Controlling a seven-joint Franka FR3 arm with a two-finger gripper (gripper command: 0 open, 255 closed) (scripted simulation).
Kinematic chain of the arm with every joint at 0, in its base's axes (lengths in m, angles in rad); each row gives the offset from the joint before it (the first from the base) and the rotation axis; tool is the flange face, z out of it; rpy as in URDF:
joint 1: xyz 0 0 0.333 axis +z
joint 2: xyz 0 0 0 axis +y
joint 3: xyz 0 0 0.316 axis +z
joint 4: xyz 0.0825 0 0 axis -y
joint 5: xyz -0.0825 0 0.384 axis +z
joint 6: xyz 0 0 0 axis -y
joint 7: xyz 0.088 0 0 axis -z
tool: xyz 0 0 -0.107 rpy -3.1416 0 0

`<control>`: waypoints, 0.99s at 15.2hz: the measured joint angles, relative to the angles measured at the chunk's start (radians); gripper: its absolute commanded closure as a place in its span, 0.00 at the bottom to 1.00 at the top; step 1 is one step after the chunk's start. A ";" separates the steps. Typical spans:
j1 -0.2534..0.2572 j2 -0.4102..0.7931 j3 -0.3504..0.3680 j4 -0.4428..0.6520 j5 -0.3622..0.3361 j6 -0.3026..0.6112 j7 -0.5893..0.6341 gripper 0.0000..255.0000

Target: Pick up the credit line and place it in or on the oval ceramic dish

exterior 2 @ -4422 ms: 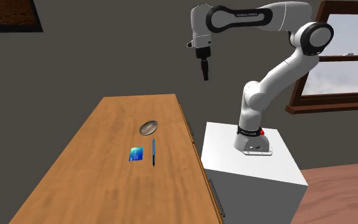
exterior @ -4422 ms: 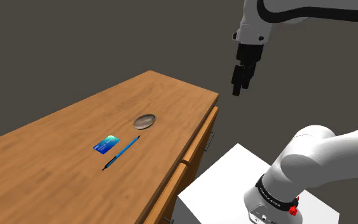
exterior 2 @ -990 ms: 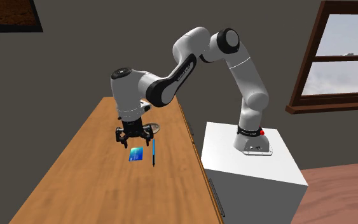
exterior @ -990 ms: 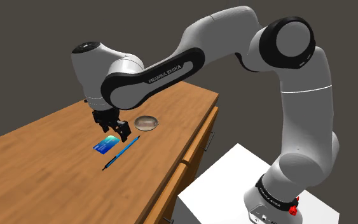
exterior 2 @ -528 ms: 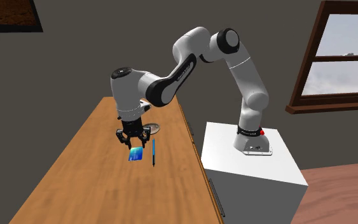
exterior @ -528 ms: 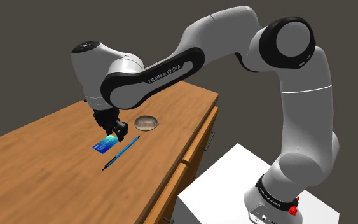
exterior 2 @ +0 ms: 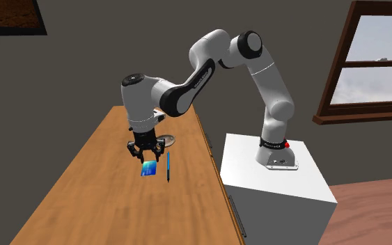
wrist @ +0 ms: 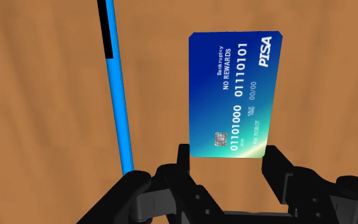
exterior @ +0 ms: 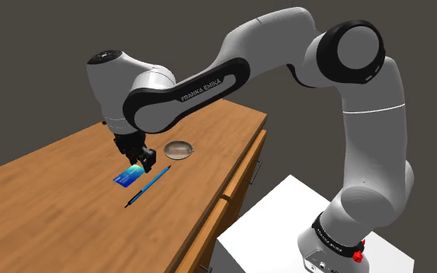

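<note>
A blue credit card [exterior: 126, 178] [exterior 2: 147, 170] lies on the wooden table [exterior: 53, 202], beside a blue pen [exterior: 148, 186] [exterior 2: 168, 167]. My gripper [exterior: 140, 164] [exterior 2: 147, 156] is down at the card's end nearest the dish. In the wrist view its fingers [wrist: 184, 160] clasp the short end of the card [wrist: 234, 89], so the gripper [wrist: 227, 158] is shut on it, with the pen [wrist: 117, 95] lying alongside. The small oval dish [exterior: 178, 147] [exterior 2: 167, 140] sits just beyond the gripper, towards the table's drawer edge, and is partly behind the arm in the second exterior view.
The table's drawer front [exterior: 236, 186] faces my white stand [exterior: 271, 233] [exterior 2: 271, 174]. The pen lies between the card and that edge. A window [exterior 2: 375, 62] is on the wall at the second exterior view's right.
The fingers stood apart over the card a second ago and have since closed on its end. The arm, the card, the pen and the dish have stayed in place.
</note>
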 measured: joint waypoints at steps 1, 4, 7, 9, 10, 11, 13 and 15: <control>-0.001 -0.002 0.001 0.002 0.003 -0.004 -0.002 1.00; -0.004 -0.014 0.010 0.017 0.016 -0.029 -0.013 1.00; -0.012 -0.034 0.022 0.031 0.033 -0.056 -0.027 1.00; -0.014 -0.044 0.028 0.045 0.043 -0.076 -0.035 1.00; -0.017 -0.051 0.032 0.046 0.049 -0.082 -0.038 1.00; -0.018 -0.056 0.034 0.053 0.053 -0.092 -0.042 1.00; -0.018 -0.065 0.041 0.072 0.063 -0.116 -0.050 1.00; -0.017 -0.071 0.045 0.089 0.070 -0.137 -0.057 1.00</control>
